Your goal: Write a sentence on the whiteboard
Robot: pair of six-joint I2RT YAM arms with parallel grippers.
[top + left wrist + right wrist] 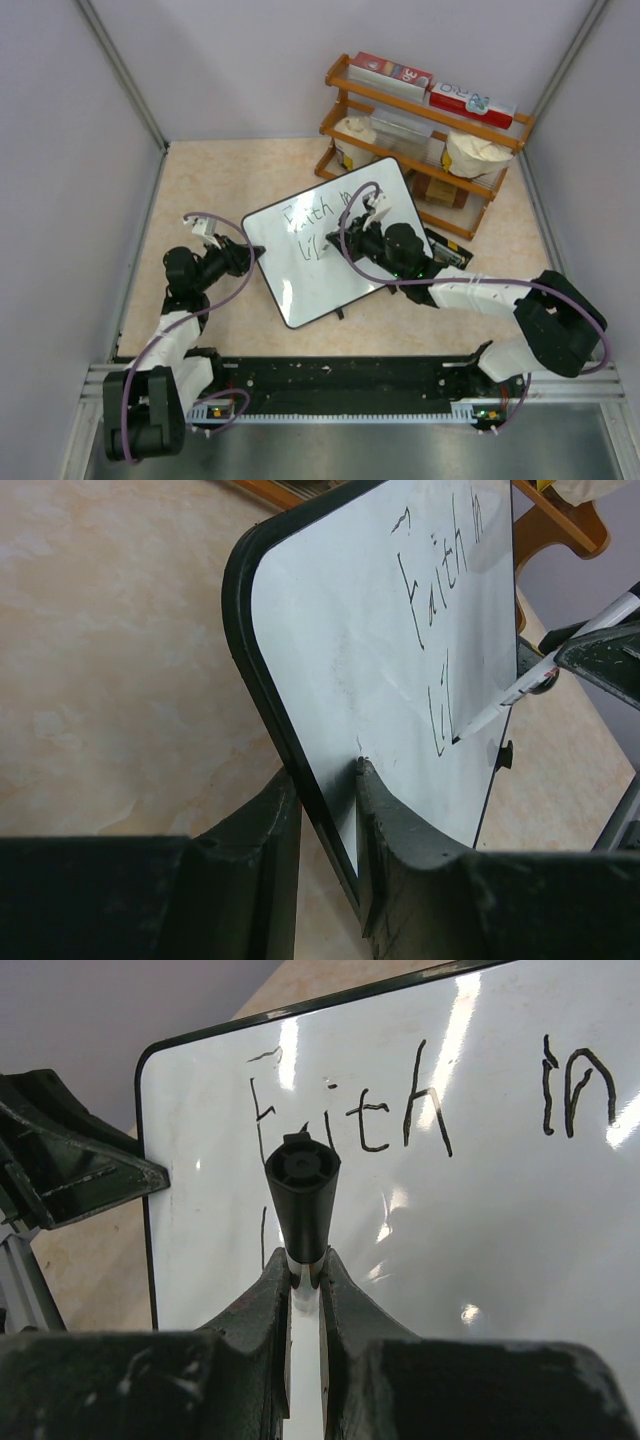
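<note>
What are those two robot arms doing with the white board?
They are writing on it. The left gripper clamps the edge of the whiteboard, and the right gripper holds a marker with its tip on the board. The sentence reads "Faith in" so far, with a second line just begun.

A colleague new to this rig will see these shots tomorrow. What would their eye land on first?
The whiteboard, turned askew mid-table, with the sentence begun in black: "Faith in" and a couple of strokes below. The right gripper pinches a marker, tip at the second line, while the left gripper clamps the board's left edge. Behind stands a wooden shelf of boxes and tubs.
</note>
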